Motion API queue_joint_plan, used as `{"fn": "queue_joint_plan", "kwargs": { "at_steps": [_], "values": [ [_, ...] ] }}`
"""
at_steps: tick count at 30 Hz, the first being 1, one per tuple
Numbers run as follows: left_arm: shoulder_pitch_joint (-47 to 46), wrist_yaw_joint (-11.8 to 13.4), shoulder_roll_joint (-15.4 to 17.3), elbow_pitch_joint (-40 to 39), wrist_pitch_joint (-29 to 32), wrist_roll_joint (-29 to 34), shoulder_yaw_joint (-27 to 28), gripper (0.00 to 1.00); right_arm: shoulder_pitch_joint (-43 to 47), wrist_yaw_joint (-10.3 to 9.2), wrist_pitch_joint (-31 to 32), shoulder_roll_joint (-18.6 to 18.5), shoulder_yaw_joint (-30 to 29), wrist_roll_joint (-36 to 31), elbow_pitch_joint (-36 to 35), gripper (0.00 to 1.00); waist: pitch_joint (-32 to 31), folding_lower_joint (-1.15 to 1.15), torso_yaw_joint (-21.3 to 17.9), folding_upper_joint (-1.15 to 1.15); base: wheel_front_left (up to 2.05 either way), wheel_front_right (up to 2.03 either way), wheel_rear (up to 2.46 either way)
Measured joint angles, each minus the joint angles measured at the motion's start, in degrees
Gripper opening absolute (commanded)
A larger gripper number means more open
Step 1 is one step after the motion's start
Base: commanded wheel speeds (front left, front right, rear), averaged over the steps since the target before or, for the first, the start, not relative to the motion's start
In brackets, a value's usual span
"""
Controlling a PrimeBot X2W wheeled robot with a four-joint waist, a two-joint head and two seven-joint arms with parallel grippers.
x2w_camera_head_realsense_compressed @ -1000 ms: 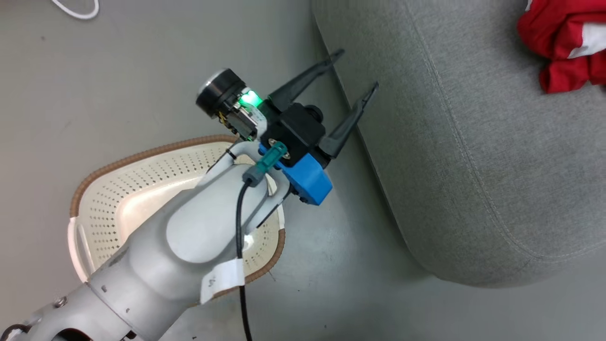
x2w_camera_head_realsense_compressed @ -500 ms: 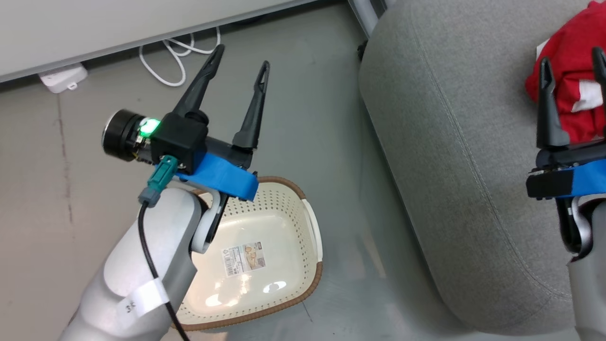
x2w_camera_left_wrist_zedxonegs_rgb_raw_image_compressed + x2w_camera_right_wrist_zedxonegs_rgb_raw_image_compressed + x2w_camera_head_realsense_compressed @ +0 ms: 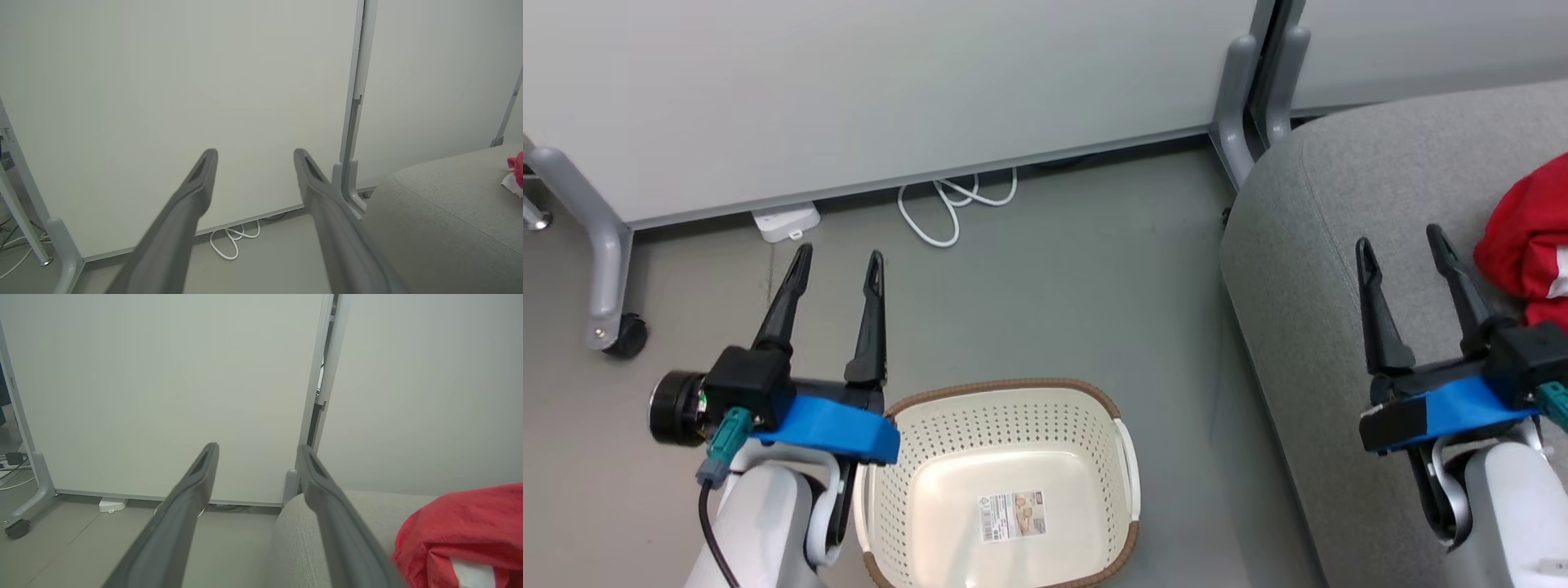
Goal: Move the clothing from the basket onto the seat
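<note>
Having swung off the empty basket (image 3: pixel 1005 384), the left tool (image 3: pixel 840 255) is hovering spread and empty like the right tool (image 3: pixel 1398 238), red clothing (image 3: pixel 1523 237) lying on the seat (image 3: pixel 1307 245): seemingly finished.

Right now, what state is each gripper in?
Left gripper: open, holding nothing.
Right gripper: open, holding nothing.

Bright, even light, soft shadows; faint sheen inside the basket (image 3: pixel 947 478).
</note>
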Motion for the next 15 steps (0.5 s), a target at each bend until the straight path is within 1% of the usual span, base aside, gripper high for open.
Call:
{"fn": "queue_joint_plan", "kwargs": {
  "at_steps": [9,15],
  "values": [
    [8.38,-2.6,-2.57,-0.27,-0.04,2.44,6.77,1.0,7.59,0.0,0.0,1.56,-1.41,0.59,1.26,1.0,-5.91,0.0,2.2,0.0,0.0,0.0,0.0],
    [11.69,-4.27,-3.77,0.43,-0.04,3.92,8.93,1.0,10.87,0.0,0.0,2.55,-2.05,1.11,1.19,1.0,-7.97,0.0,2.9,0.0,0.0,0.0,0.0]
  ]
}}
